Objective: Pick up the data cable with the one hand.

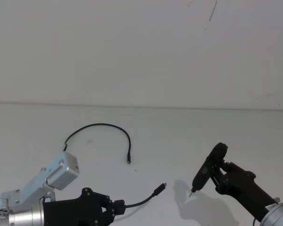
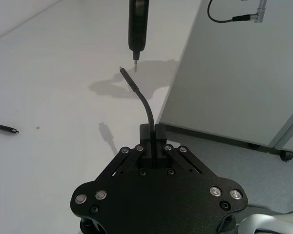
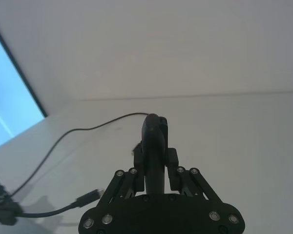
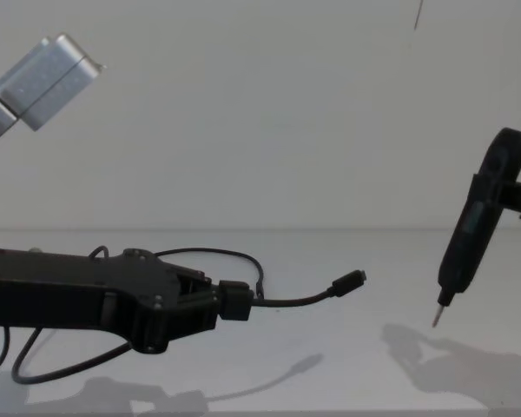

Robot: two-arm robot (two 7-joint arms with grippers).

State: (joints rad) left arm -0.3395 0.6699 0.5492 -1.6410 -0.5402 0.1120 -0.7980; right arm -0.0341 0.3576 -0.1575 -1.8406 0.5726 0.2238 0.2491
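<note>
Pinching the long, thin, flexible black data cable (image 4: 295, 301) a short way behind one of its plugs, my blocky matte-black left gripper (image 4: 230, 301) sits well apart from the slim black pen-like tool (image 4: 467, 234) with the thin metal tip. That plug juts free of the jaws, raised off the white tabletop (image 1: 226, 132) and aimed toward the pen-like tool, with open space between them. The rest of the cord trails away from the tool in a wide arc on the table, and its other plug lies farther from the tool than the raised one. My right gripper (image 1: 217, 174) is closed around the pen-like tool, holding it tip-down just above the surface. I judge the hold to be the weak point: it is close to one end, so a lift would hang a long tail from a thin, smooth cord that could slide out between the pads. Moving toward the tool could also knock the stiff free end against its tip.
</note>
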